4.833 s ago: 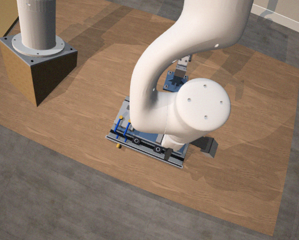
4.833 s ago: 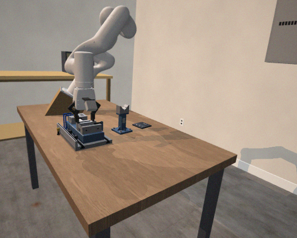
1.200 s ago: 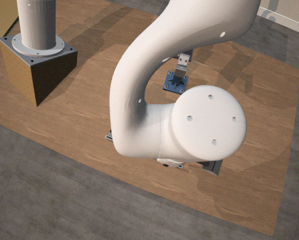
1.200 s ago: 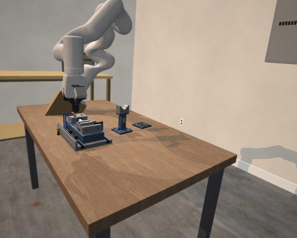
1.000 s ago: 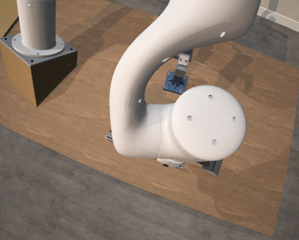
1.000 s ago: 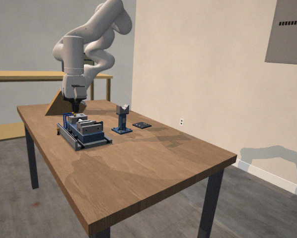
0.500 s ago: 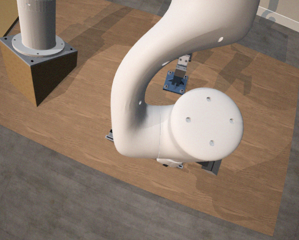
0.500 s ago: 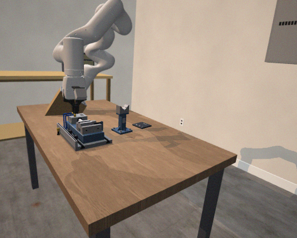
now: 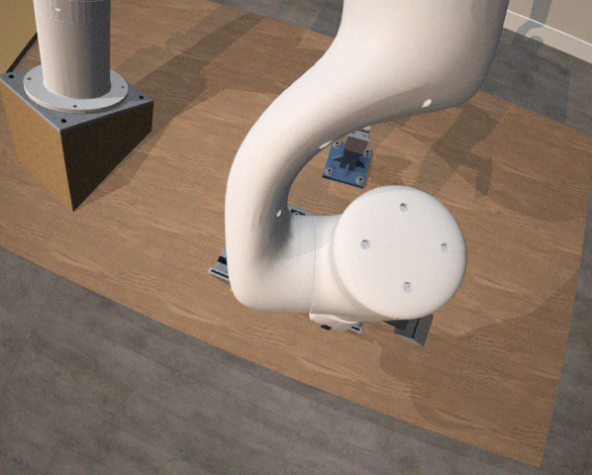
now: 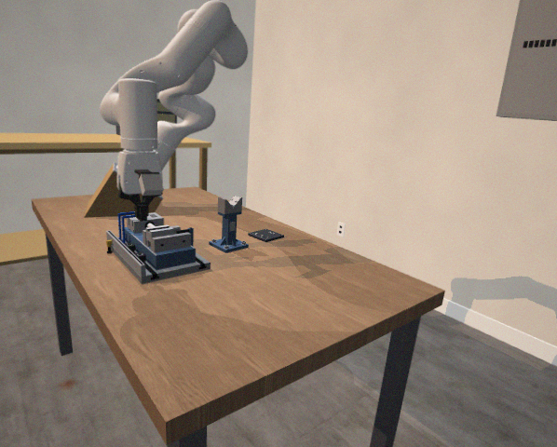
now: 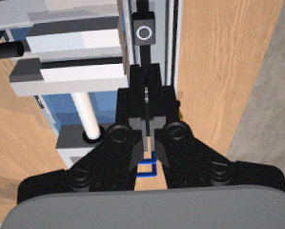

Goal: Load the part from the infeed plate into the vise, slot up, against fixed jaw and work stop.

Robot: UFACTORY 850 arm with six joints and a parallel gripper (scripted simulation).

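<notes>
The white arm (image 9: 286,168) (image 10: 172,62) curves high over the wooden table (image 9: 148,255) (image 10: 250,307), its wrist turned straight down above the vise (image 10: 172,257) (image 11: 71,86). From overhead, the arm's round end covers most of that fixture, leaving only bits of its base poking out around it. From the side, I see the black gripper (image 10: 142,216) (image 11: 145,83) low at the back of the vise, near the air cylinder (image 11: 77,137). Its two fingers are drawn together, completely closed, with nothing gripped between them. The wrist view puts them over the side of the fixture, beside the moving jaw (image 11: 71,86) and near a roller-like fitting (image 11: 143,32). Whether they touch anything there, I can't tell.

The pale rod (image 11: 86,114) runs from the cylinder to the moving jaw. Across from it, the dark work stop (image 11: 6,50) points in, its tip just beside a pale block (image 11: 75,40). That may be the part, lying in the vise, but it blends with the jaws and I can't be sure, nor can I read its slot. Blue tubes (image 10: 120,225) (image 11: 147,173) loop up by the cylinder end.

Farther over, the V-block (image 10: 229,206) sits on its blue post, with the dark infeed plate (image 10: 265,235) flat on the table behind it.
</notes>
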